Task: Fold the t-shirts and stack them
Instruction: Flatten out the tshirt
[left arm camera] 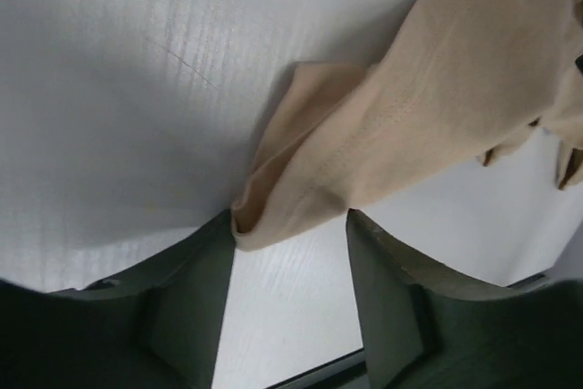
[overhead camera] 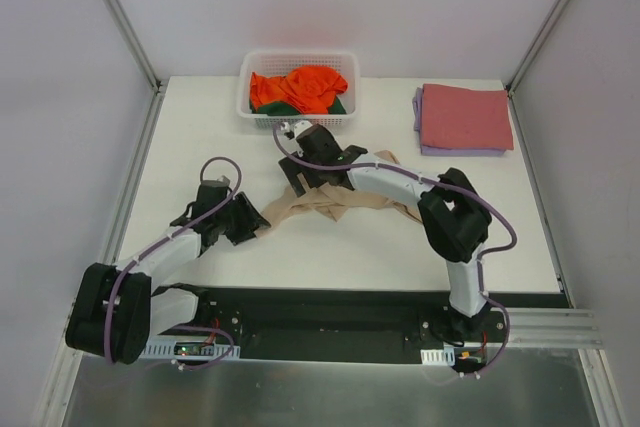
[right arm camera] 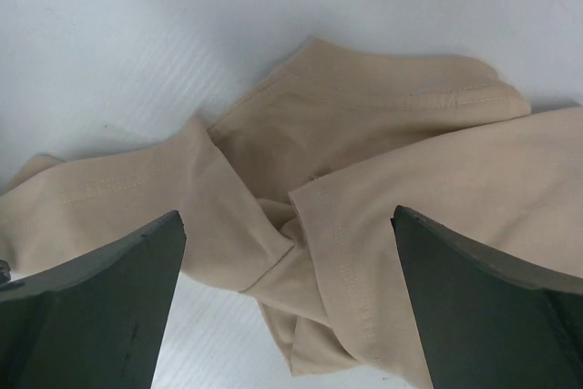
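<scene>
A crumpled beige t-shirt (overhead camera: 322, 205) lies at the table's middle. My left gripper (overhead camera: 254, 220) is open at the shirt's left end; in the left wrist view the gripper (left arm camera: 290, 216) has a cloth end (left arm camera: 301, 198) lying between the fingertips and touching the left one. My right gripper (overhead camera: 303, 176) is open wide, low over the bunched middle of the shirt (right arm camera: 364, 134), with the gripper (right arm camera: 287, 216) astride a twisted fold. An orange shirt (overhead camera: 305, 87) and a dark green one (overhead camera: 339, 105) lie in the basket. A folded dusty-pink shirt (overhead camera: 466, 115) rests on a lavender one (overhead camera: 418, 109) at the back right.
The white lattice basket (overhead camera: 300, 55) stands at the back centre. Metal frame posts rise at the table's back corners. The right arm's elbow (overhead camera: 452, 212) hangs over the table's right half.
</scene>
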